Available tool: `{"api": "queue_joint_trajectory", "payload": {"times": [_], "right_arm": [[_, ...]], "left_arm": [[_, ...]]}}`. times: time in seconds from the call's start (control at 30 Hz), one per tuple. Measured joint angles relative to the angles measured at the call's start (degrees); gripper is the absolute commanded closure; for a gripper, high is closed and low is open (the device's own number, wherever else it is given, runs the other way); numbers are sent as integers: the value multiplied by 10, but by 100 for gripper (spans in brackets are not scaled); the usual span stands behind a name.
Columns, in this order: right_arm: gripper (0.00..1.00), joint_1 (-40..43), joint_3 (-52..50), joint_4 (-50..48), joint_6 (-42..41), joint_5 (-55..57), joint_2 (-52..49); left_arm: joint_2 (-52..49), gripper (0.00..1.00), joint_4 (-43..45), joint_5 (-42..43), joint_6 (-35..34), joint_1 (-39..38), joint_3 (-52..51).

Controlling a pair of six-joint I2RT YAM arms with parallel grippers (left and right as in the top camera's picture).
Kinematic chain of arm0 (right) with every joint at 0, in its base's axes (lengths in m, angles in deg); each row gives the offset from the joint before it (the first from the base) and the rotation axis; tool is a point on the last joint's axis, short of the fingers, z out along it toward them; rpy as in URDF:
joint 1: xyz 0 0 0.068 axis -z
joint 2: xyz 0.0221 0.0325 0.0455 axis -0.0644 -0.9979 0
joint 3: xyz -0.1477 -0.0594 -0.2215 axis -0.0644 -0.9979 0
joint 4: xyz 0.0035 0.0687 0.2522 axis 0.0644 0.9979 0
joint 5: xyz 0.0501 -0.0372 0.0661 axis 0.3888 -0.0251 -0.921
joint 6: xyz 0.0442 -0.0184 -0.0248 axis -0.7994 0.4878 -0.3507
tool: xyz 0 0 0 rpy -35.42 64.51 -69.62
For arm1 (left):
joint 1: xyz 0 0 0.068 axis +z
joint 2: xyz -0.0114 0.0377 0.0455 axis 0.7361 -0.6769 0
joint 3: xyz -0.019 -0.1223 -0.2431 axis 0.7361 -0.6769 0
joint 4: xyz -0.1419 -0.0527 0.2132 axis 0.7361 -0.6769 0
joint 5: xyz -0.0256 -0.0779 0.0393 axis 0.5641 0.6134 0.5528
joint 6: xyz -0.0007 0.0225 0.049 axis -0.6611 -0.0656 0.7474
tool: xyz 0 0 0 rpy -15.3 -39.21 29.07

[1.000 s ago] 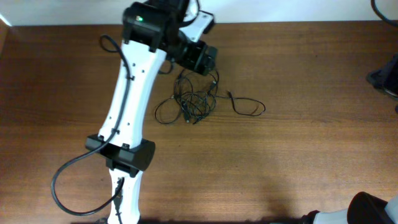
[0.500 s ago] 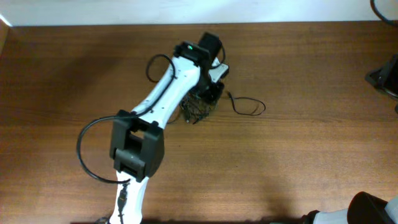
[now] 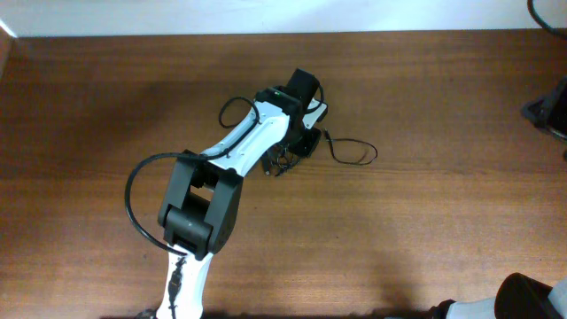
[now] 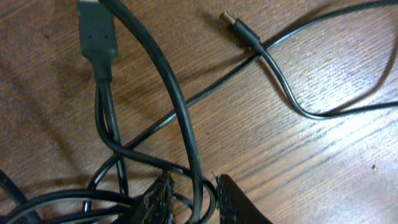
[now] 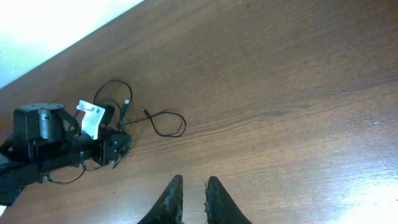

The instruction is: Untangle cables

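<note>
The cables lie as a tangle of thin black cords on the wooden table, with one loop trailing out to the right. My left gripper is down on the tangle's middle and hides most of it from above. In the left wrist view, its fingertips sit on either side of one black cord and are closed in on it. A flat black plug and a small metal-tipped plug lie beyond. My right gripper hovers far from the cables, jaws nearly together and holding nothing.
The left arm stretches across the table's left half. The right gripper hovers over the table's right side. The table's far edge meets a white wall.
The left arm swung from behind the tangle down onto it. Its gripper went from wide open to closed round a cord. The right arm stayed put.
</note>
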Motion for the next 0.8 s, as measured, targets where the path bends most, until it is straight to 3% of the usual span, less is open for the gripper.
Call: {"api": "queue_joint_trajectory", "payload": {"times": [0.13,0.17,0.23,0.37,0.43,0.57,0.63,0.8], "right_arm": [[86,0,0,0,0,0,0],[85,0,0,0,0,0,0],[85,0,0,0,0,0,0],[86,0,0,0,0,0,0],[86,-2,-1,0,0,-2,0],[86,-72,-34,-13,0,-9,-1],[86,-117,-49,-45,0,-12,-2],[85,-238,-58,-136,-19,-85,-16]], "left_arm": [[0,73,16,0,0,-2,-20],[0,76,20,0,0,-4,-27],[0,100,34,-1,-1,-16,-48],[0,100,12,12,-9,-36,-50],[1,100,-36,57,-10,-26,-5],[50,100,-98,259,-15,52,253],[89,100,-102,332,-36,78,336],[123,100,-90,527,-69,106,395]]}}
